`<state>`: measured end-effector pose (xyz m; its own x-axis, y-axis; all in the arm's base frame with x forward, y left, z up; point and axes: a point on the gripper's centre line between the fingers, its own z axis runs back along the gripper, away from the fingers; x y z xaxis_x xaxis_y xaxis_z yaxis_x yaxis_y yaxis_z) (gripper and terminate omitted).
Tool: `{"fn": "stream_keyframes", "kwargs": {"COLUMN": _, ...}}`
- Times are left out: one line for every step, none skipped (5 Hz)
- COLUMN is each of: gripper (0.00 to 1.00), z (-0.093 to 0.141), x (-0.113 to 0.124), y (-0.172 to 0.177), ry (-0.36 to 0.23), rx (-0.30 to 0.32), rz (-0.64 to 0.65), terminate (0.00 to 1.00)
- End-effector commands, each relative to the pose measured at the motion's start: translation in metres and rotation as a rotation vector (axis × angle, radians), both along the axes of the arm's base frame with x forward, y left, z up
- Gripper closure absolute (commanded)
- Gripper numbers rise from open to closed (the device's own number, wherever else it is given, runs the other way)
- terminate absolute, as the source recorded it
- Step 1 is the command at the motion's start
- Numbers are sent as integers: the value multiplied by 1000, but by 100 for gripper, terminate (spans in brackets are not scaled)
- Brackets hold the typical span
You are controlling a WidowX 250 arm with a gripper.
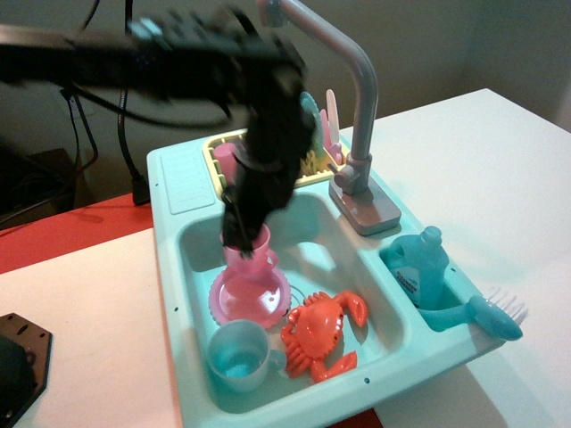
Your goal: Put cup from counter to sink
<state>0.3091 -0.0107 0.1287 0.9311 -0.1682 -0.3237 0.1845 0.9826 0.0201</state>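
The pink cup point(249, 255) with its loop handle stands low in the teal sink point(314, 242), on or just over a pink plate point(251, 300). My gripper point(238, 234) comes down from the upper left, blurred by motion. Its fingertips are at the cup's rim and look closed on it. The ribbed teal counter point(184, 178) at the sink's back left has nothing on it.
A light-blue cup point(239, 356) and an orange crab point(323, 334) lie in the basin's front. The grey faucet point(357, 98) rises at the right. A yellow dish rack point(312, 164) with a pink tumbler point(225, 160) stands behind. A blue bottle point(418, 268) and brush point(483, 314) fill the side compartment.
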Motion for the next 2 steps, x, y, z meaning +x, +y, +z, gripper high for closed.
{"fn": "stream_keyframes", "kwargs": {"gripper": 0, "z": 58, "x": -17, "y": 9, "ry": -106, "rx": -16, "rz": 28, "terminate": 0}}
{"fn": "stream_keyframes", "kwargs": {"gripper": 0, "z": 73, "x": -25, "y": 12, "ry": -122, "rx": -13, "rz": 39, "terminate": 100}}
